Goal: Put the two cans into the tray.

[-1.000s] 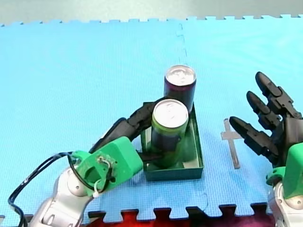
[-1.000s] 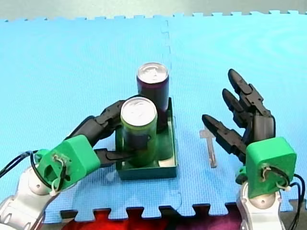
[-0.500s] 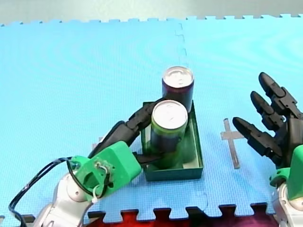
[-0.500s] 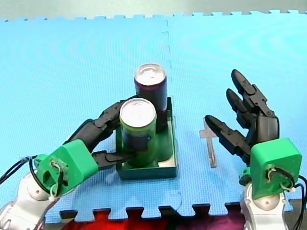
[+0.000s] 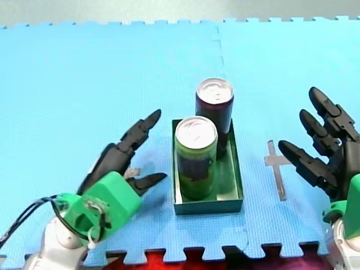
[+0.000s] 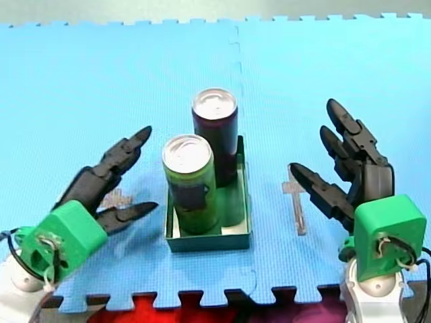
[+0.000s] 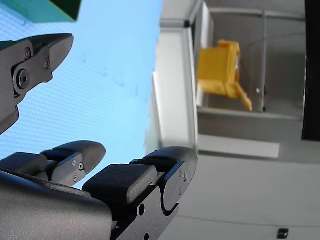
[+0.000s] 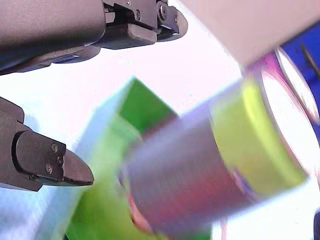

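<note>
Status, nearest first: left hand is just left of the green tray, holding nothing and clear of both tray and cans. Right hand is off to the tray's right, also empty.

Green can stands upright in the tray's near half. Dark purple can stands upright just behind it, apparently inside the far end; its base is hidden.

Judgement: both cans are placed and the task looks complete.

Labels: the green can bears a dark panel with illegible writing. No text is readable on the purple can.
</note>
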`<action>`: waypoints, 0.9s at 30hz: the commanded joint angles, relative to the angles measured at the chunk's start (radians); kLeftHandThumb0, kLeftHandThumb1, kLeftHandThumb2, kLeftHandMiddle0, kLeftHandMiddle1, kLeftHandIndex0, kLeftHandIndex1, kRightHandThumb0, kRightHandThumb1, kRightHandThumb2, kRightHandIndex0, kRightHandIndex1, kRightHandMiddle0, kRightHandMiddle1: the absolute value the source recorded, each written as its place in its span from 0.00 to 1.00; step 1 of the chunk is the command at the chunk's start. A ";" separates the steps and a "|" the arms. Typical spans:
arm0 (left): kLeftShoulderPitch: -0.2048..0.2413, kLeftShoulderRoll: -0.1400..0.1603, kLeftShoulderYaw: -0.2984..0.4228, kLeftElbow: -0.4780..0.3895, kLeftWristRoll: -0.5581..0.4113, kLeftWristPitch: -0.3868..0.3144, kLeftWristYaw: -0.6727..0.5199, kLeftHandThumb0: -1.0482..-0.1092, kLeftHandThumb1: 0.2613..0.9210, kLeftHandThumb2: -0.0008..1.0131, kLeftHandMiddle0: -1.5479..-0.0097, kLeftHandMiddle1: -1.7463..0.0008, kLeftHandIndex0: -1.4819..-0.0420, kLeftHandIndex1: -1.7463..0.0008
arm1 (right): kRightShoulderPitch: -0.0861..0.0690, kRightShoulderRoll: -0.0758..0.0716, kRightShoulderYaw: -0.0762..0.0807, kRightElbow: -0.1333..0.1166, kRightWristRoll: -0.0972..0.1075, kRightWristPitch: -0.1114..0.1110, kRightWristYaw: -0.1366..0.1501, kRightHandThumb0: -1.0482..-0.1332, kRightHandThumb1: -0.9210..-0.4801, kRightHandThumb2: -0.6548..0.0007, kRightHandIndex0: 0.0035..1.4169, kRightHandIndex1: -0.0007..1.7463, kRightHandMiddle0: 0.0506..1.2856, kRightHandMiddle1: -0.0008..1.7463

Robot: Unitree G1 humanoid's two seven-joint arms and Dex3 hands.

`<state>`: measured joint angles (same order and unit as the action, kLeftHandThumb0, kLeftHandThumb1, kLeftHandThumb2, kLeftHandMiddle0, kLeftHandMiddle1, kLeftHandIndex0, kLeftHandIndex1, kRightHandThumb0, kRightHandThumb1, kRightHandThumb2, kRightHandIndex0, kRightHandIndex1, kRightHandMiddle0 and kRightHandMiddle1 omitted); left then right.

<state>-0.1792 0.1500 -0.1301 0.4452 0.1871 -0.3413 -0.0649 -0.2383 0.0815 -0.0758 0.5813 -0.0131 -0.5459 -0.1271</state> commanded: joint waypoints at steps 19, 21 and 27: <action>0.027 0.003 0.097 -0.069 -0.116 -0.041 -0.041 0.00 0.98 0.04 0.80 0.98 0.89 0.99 | -0.004 -0.018 -0.012 0.034 0.002 -0.032 0.009 0.41 0.47 1.00 0.37 0.00 0.39 0.00; 0.034 0.004 0.105 -0.085 -0.128 -0.049 -0.047 0.00 0.98 0.03 0.79 0.98 0.89 0.99 | -0.005 -0.019 -0.011 0.036 -0.001 -0.032 0.007 0.41 0.47 1.00 0.37 0.00 0.39 0.00; 0.035 0.032 0.129 -0.109 -0.126 -0.043 -0.049 0.00 0.98 0.02 0.78 0.98 0.88 0.99 | -0.009 -0.019 -0.010 0.041 -0.010 -0.022 -0.006 0.41 0.47 1.00 0.37 0.00 0.39 0.00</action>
<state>-0.1413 0.1678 -0.0104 0.3410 0.0576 -0.3866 -0.1169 -0.2425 0.0689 -0.0839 0.6195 -0.0234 -0.5704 -0.1291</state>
